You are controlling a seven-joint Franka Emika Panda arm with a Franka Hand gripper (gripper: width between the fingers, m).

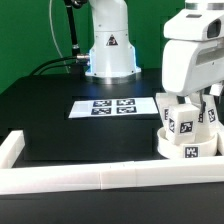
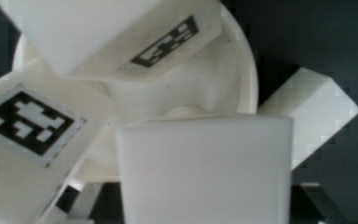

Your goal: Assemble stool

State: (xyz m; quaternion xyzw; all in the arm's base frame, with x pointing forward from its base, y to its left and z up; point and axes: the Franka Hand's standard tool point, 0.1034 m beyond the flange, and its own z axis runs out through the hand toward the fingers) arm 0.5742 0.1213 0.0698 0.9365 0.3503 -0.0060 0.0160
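Note:
The round white seat lies on the black table at the exterior view's right, close to the border rail. White tagged legs stand on it, leaning. My gripper hangs right above them. In the wrist view a plain white leg fills the space between my dark fingers, and the jaws look shut on it. Two more legs with tags lie over the seat. Another white block shows beside it.
The marker board lies flat in the middle of the table. The long white border rail runs along the front and turns up at the exterior view's left. The robot base stands at the back.

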